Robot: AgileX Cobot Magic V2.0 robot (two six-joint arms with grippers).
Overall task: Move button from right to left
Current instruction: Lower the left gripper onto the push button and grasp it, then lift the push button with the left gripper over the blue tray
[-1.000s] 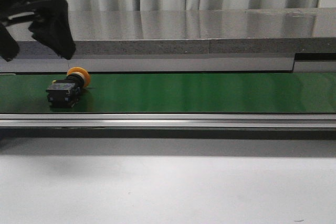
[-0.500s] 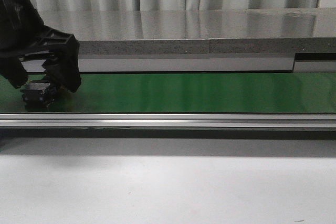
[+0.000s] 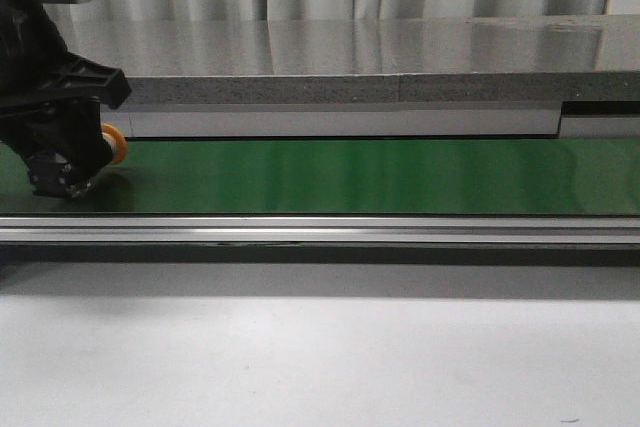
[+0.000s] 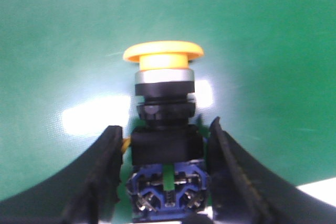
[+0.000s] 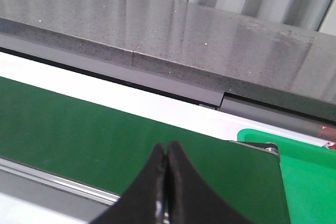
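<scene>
The button [image 4: 163,77], with a yellow-orange cap on a black body and a blue-grey and green base, lies on its side on the green belt [image 3: 350,177]. My left gripper [image 4: 164,127] straddles its body, one black finger against each side of the base. In the front view only the orange cap [image 3: 114,144] shows, beside the left gripper [image 3: 60,179] at the belt's far left. My right gripper [image 5: 167,148] is shut and empty above the belt's right end, and is outside the front view.
A grey stone-like counter [image 3: 350,57] runs behind the belt, and a metal rail [image 3: 320,229] runs along its front. A white tabletop [image 3: 320,357] lies in front. A bright green tray [image 5: 310,177] sits past the belt's right end.
The button travelled left along the belt. My left gripper came down over it and now has its fingers on both sides of the body.
</scene>
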